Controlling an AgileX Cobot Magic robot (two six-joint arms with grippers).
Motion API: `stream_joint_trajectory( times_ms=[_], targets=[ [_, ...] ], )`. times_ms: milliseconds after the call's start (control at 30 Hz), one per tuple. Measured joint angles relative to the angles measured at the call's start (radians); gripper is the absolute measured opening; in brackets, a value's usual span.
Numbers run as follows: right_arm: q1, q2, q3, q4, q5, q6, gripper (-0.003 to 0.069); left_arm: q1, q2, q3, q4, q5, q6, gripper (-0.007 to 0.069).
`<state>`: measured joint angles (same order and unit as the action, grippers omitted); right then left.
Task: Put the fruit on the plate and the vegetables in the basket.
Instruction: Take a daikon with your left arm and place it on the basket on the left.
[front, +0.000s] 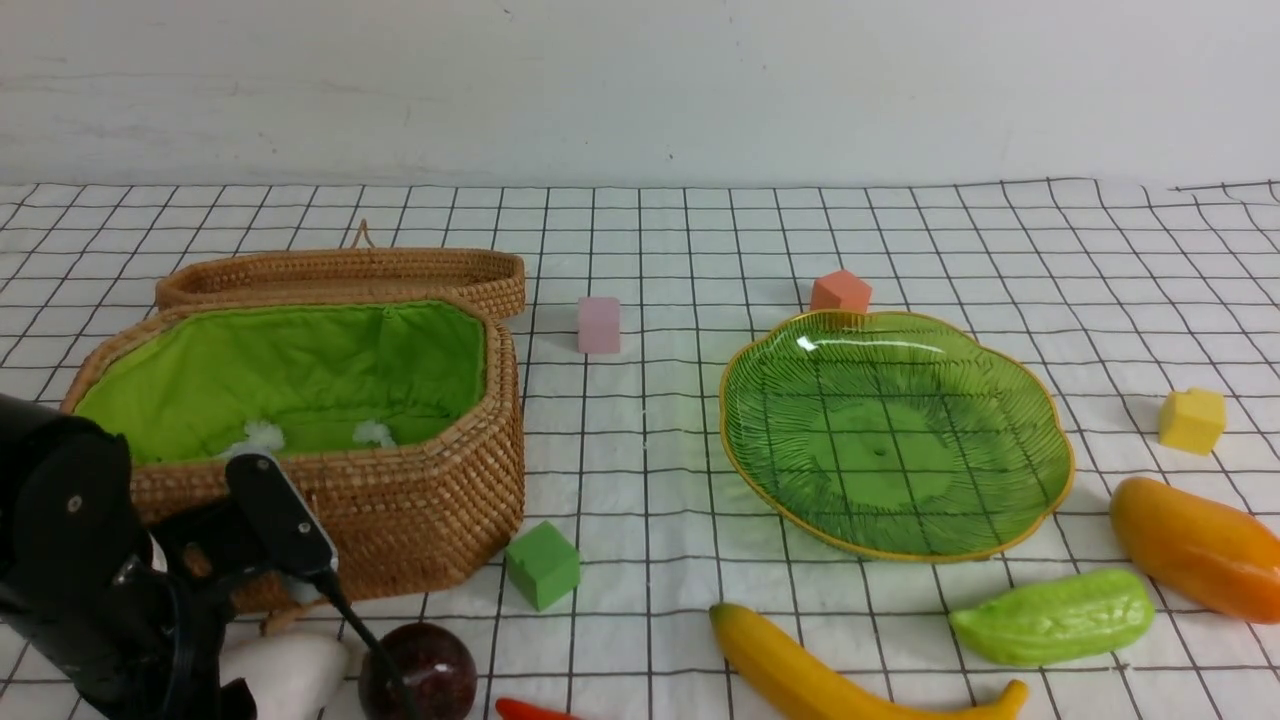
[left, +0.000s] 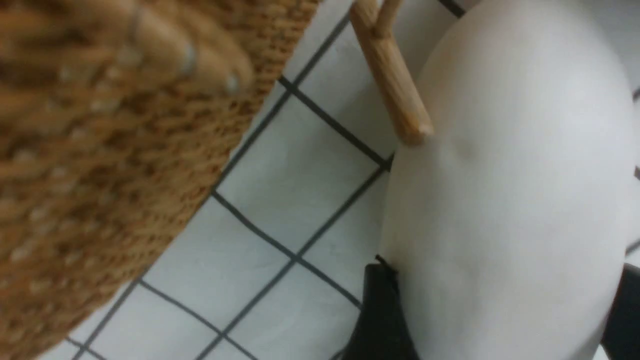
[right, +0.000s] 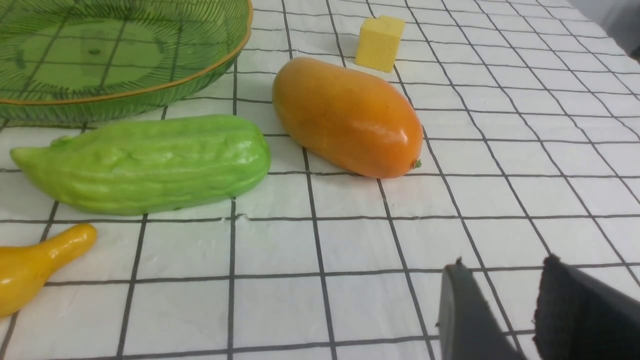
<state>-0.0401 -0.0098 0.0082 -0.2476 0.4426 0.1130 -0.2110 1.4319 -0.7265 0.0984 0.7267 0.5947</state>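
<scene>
My left gripper (left: 505, 265) has both black fingers pressed against the sides of the big white vegetable (left: 505, 190), which lies on the cloth in front of the basket (front: 420, 510). The front view shows this white piece (front: 290, 670) half hidden behind my left arm. Beside it are the maroon fruit (front: 425, 670) and the red chili (front: 530, 711). The banana (front: 800, 670), green gourd (right: 150, 162) and mango (right: 350, 115) lie near the empty green plate (front: 890, 440). My right gripper (right: 505, 261) hovers open over bare cloth, short of the mango.
The basket's wooden toggle (left: 395, 85) rests against the white vegetable. Loose cubes stand around: green (front: 542, 565), pink (front: 598, 325), orange (front: 840, 292) and yellow (front: 1192, 420). The basket lid (front: 340, 275) lies open behind the basket.
</scene>
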Motion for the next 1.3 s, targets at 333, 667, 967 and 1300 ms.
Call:
stream_joint_trajectory(
  times_ms=[333,667,967,1300],
  targets=[
    [0.000,0.000,0.000,0.000,0.000,0.000,0.0242,0.000,-0.414,-0.050,-0.083,0.183,0.105,0.0489],
    [0.000,0.000,0.000,0.000,0.000,0.000,0.0242,0.000,-0.316,-0.092,0.625,-0.327,-0.242,0.0088],
    [0.000,0.000,0.000,0.000,0.000,0.000,0.0242,0.000,-0.050,-0.092,1.099,-0.479,-0.790,0.0457],
    [0.000,0.000,0.000,0.000,0.000,0.000,0.0242,0.000,-0.301,-0.092,1.074,-0.417,-1.288,0.0636]
  ],
)
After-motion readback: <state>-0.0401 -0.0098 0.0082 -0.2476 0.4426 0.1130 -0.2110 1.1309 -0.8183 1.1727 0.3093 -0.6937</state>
